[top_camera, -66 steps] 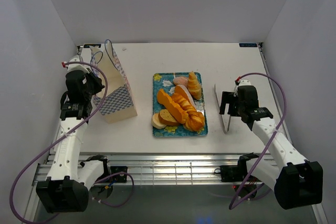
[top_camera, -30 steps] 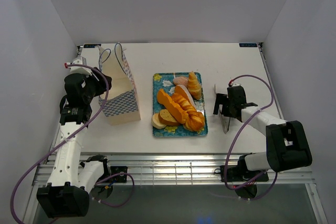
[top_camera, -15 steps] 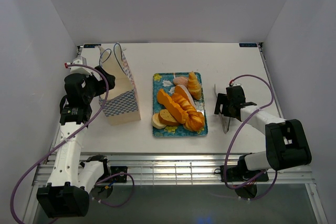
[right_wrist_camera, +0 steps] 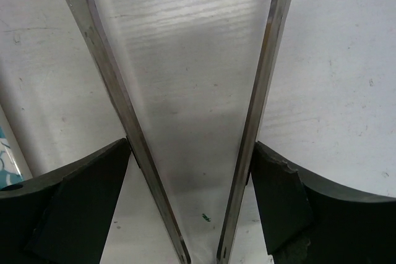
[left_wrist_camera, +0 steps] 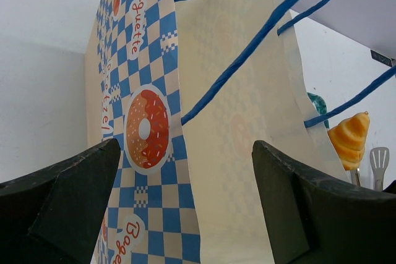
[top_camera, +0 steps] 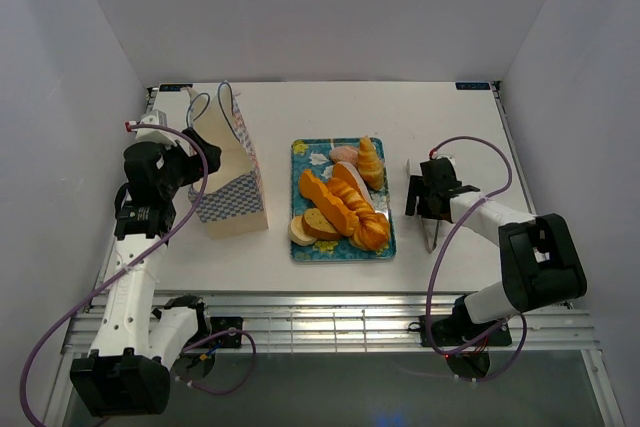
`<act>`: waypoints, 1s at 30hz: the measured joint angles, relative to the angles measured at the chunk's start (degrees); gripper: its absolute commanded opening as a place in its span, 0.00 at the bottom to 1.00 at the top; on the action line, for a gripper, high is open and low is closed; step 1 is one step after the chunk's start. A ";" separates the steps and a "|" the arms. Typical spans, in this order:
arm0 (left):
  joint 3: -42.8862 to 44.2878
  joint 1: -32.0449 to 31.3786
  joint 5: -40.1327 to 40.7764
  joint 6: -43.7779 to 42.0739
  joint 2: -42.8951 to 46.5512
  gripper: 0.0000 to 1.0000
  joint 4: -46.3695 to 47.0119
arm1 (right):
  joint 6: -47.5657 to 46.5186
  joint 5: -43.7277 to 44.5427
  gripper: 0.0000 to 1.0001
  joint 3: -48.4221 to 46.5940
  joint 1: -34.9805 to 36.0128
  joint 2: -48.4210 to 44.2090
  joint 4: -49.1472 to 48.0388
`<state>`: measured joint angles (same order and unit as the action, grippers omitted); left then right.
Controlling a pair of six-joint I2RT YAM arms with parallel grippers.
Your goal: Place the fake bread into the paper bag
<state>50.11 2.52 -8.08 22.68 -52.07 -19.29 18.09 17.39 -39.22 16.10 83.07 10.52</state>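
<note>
The right hand (right_wrist_camera: 190, 146) is down on the desk (top_camera: 330, 107) with its fingers (right_wrist_camera: 68, 196) spread wide. They straddle a pair of metal tongs (right_wrist_camera: 111, 72). Each fingertip sits right at the outer edge of one tong arm, but whether they press on the arms cannot be told. The tongs lie flat in an open V, not squeezed. From above, this hand (top_camera: 420, 197) and the tongs (top_camera: 432, 237) are just right of a teal floral tray (top_camera: 305, 152).

The fake bread (top_camera: 345, 202) is piled on that tray: orange twisted loaves, pale round slices at the near left corner, and a croissant (top_camera: 371, 162) at the far right.

The left hand (left_wrist_camera: 185, 146) is also wide open and holds nothing. It faces the checked side of the paper bag (left_wrist_camera: 148, 128) at close range. The bag (top_camera: 225, 182) stands upright left of the tray, its mouth open upward and its blue cord handles (top_camera: 222, 97) raised, with the left hand (top_camera: 185, 162) at its left side.
</note>
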 measured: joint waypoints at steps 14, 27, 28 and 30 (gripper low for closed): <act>-0.04 0.00 -0.07 -0.13 0.13 0.98 0.02 | 1.16 0.94 0.67 -1.62 1.62 1.62 0.42; -0.68 0.00 -0.04 -0.13 0.81 0.98 0.07 | 0.04 2.23 0.63 -5.95 1.62 -6.99 10.86; -0.70 0.00 -0.04 -0.13 0.87 0.98 0.04 | -0.17 2.23 0.63 -6.51 1.62 -8.11 11.30; -0.74 0.00 -0.04 -0.13 0.96 0.98 0.09 | -0.59 2.40 0.63 -7.61 1.62 -10.14 12.52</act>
<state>49.36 2.52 -8.12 22.55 -51.11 -19.20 17.50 19.79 -46.83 17.72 72.93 23.05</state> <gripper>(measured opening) 0.979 0.632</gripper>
